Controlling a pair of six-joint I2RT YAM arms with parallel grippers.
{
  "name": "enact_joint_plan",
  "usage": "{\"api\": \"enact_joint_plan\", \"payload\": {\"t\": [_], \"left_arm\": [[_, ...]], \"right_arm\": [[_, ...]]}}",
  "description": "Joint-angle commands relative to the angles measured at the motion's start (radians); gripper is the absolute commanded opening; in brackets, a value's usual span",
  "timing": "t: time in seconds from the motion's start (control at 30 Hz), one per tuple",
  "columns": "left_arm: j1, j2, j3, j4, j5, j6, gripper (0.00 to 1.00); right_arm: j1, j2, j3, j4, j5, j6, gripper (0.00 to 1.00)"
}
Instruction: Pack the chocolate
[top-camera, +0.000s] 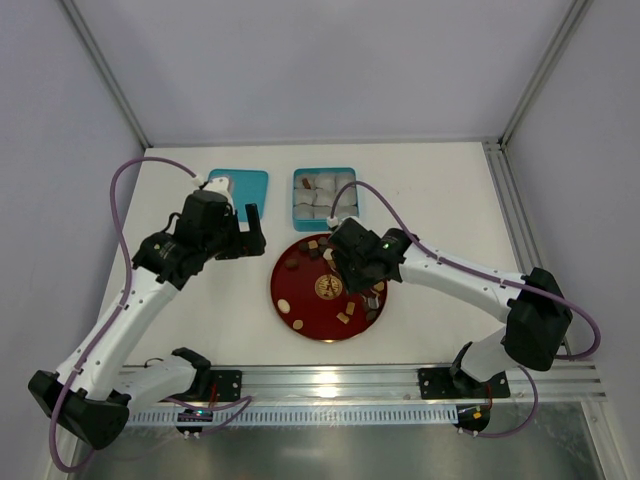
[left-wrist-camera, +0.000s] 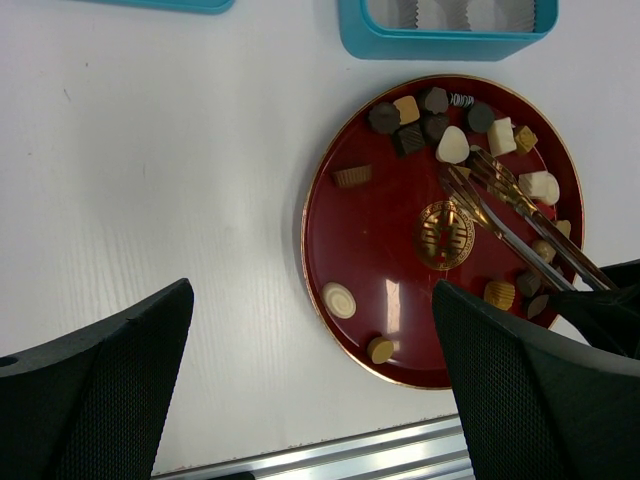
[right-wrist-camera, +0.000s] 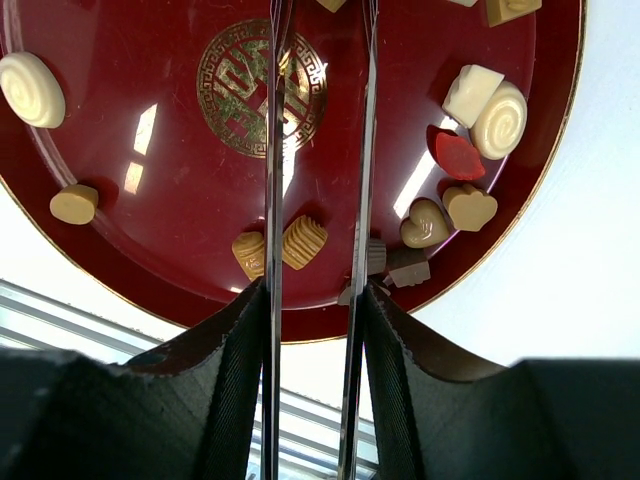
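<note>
The chocolate (left-wrist-camera: 452, 145) lies in many small pieces, dark, tan and cream, on a round red plate (left-wrist-camera: 380, 250) with a gold emblem at its middle. The plate sits on the white counter (left-wrist-camera: 150, 150) in front of the arms. Most pieces crowd its far edge and its right side, and a few lie alone near the left and near edges.

The right hand (right-wrist-camera: 315, 300) is clamped on a pair of metal tongs (left-wrist-camera: 500, 210), one finger pressing against each blade. The tongs reach across the plate toward the far cluster, their two tips slightly apart just beside a cream piece. I cannot tell whether they touch it.

The left hand (left-wrist-camera: 312, 290) hangs over the counter at the plate's left side, its fingers spread wide apart and holding nothing.

Just beyond the plate stands a teal box (left-wrist-camera: 440, 42) with white paper cups (top-camera: 320, 195) inside. Its teal lid (top-camera: 245, 185) lies flat on the counter to the left of the box.
</note>
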Motion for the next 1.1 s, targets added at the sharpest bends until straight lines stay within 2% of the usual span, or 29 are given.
{"api": "enact_joint_plan", "payload": {"t": [0.0,0.17,0.3,0.5,1.07], "left_arm": [[0.005,-0.019,-0.007,0.014,-0.018,-0.010,1.00],[0.005,-0.019,-0.009,0.017,-0.018,-0.011,1.00],[0.005,-0.019,-0.007,0.017,-0.015,-0.011,0.99],[0.005,-0.019,-0.007,0.017,-0.013,-0.013,1.00],[0.005,-0.022,-0.007,0.017,-0.009,-0.019,1.00]], "right_arm": [[0.007,0.000,0.048,0.007,0.004,-0.013,0.43],[0.007,-0.007,0.045,0.005,0.004,-0.009,0.42],[0.007,-0.011,0.045,-0.001,0.007,-0.005,0.36],[0.007,-0.043,0.057,-0.029,0.013,-0.002,0.34],[0.008,-0.103,0.049,-0.087,-0.021,0.007,0.34]]}}
